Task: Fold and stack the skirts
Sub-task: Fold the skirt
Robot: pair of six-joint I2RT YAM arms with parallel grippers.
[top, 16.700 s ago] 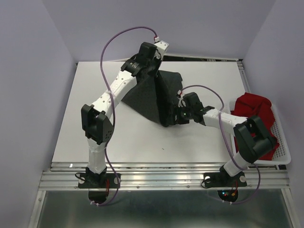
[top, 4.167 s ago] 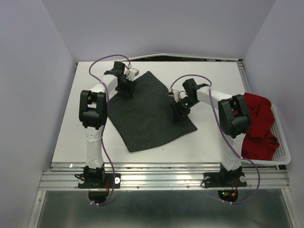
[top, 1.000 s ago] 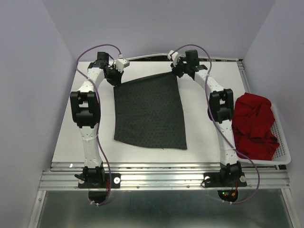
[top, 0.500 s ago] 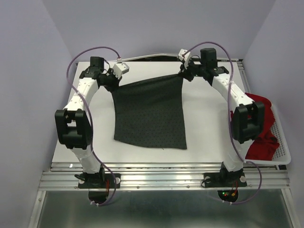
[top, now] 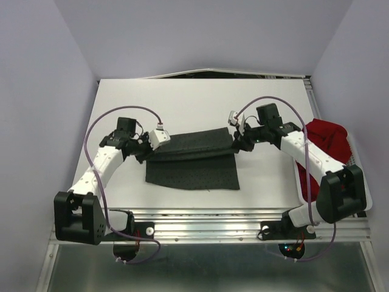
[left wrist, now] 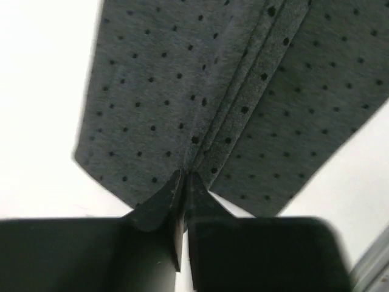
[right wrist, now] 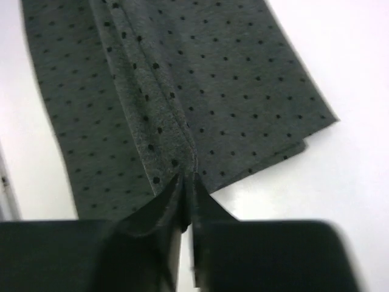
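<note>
The dark grey dotted skirt [top: 194, 170] lies mid-table, its far edge lifted and carried toward the near edge so the cloth doubles over itself. My left gripper [top: 148, 151] is shut on the left corner of that lifted edge, and the pinched fold [left wrist: 243, 109] runs away from the gripper [left wrist: 184, 177] in the left wrist view. My right gripper [top: 236, 144] is shut on the right corner, and in the right wrist view the gripper [right wrist: 187, 179] holds the bunched cloth [right wrist: 158, 121]. The red skirt [top: 331, 137] lies crumpled at the right.
The red skirt rests in a white mesh basket [top: 358, 167] at the table's right edge, partly behind my right arm. White table [top: 200, 103] stretches beyond the fold. Metal rails [top: 206, 219] run along the near edge.
Both grippers have pulled the grey skirt's far edge from the back of the table toward the near side, folding the cloth over its lower half.
</note>
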